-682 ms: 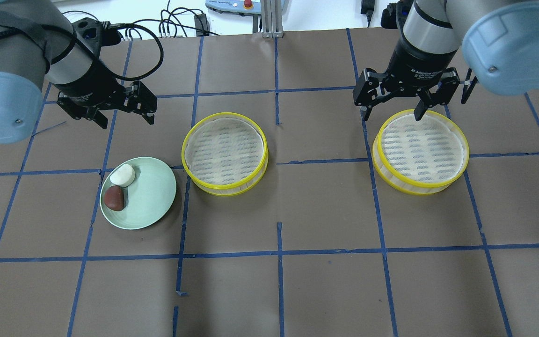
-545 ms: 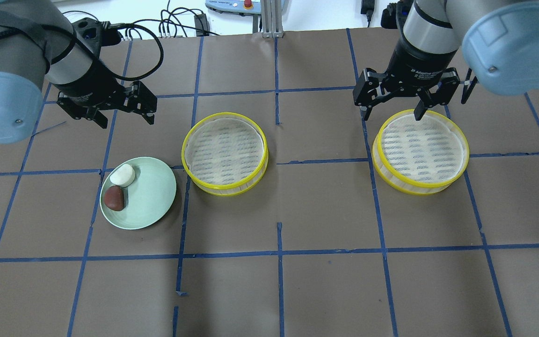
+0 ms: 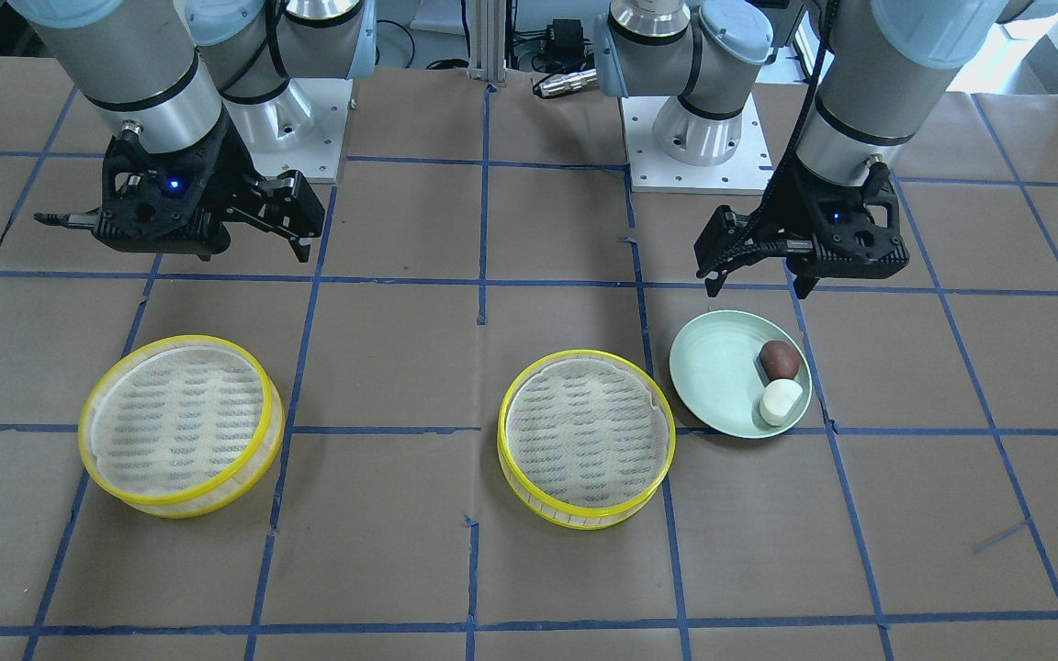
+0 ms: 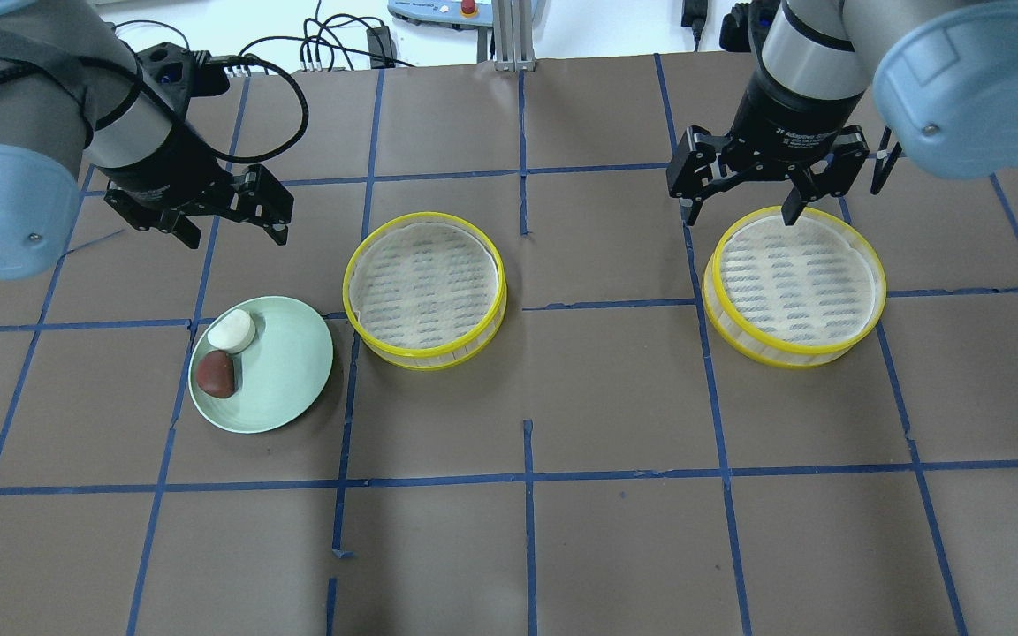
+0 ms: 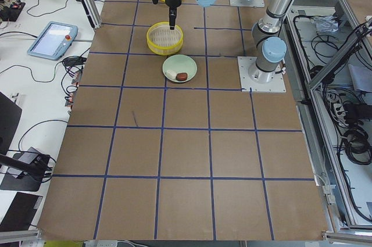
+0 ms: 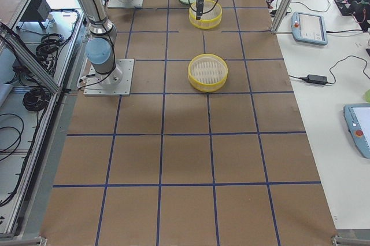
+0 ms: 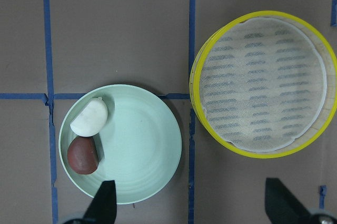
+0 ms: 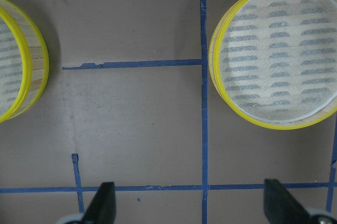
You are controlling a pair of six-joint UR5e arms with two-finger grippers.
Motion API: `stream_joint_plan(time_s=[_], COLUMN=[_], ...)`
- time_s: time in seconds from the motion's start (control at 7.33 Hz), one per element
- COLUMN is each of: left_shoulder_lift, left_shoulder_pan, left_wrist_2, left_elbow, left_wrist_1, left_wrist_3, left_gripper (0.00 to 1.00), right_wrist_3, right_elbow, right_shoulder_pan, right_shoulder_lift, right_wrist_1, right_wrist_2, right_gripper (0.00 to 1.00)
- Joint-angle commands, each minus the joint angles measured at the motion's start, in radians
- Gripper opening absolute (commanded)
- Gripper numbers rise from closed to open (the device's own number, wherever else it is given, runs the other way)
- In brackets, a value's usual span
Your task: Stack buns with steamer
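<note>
Both the white bun (image 4: 232, 330) and brown bun (image 4: 216, 374) touch on the plate (image 4: 288, 371) (neither lifted); our left gripper (image 4: 234, 237), jaws spread, has barely shifted, still beyond the plate, so we judge picking starts; right gripper (image 4: 740, 216) spread too.

The black two-finger left gripper (image 4: 238, 235) hangs fingers-down at the far left with jaws spread wide, and the black two-finger right gripper (image 4: 739, 218) hangs likewise at the far right, jaws equally apart.
</note>
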State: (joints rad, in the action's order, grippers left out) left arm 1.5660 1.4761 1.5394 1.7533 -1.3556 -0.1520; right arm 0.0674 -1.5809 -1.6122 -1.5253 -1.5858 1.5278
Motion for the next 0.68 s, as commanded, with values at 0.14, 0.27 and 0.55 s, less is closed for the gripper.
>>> stream_joint_plan(time_s=[0.14, 0.27, 0.55], left_shoulder_lift=[0.02, 0.022, 0.089], left_shoulder_pan=[-0.08, -0.111, -0.151], left_wrist_2=[0.057, 0.1, 0.133], left_elbow=[0.106, 0.113, 0.152], left_wrist_1=[0.012, 0.01, 0.065], left_wrist_3=[-0.083, -0.124, -0.165], left_gripper=[1.0, 1.0, 1.0], right_wrist_3=[0.0, 0.0, -0.001], right_elbow=[0.001, 0.002, 0.001], right_shoulder_pan=[0.0, 0.0, 0.0], right_shoulder_lift=[-0.001, -0.003, -0.003], right_wrist_1=[0.0, 0.0, 0.0], right_wrist_2=[0.0, 0.0, 0.0], right_gripper=[1.0, 1.0, 1.0])
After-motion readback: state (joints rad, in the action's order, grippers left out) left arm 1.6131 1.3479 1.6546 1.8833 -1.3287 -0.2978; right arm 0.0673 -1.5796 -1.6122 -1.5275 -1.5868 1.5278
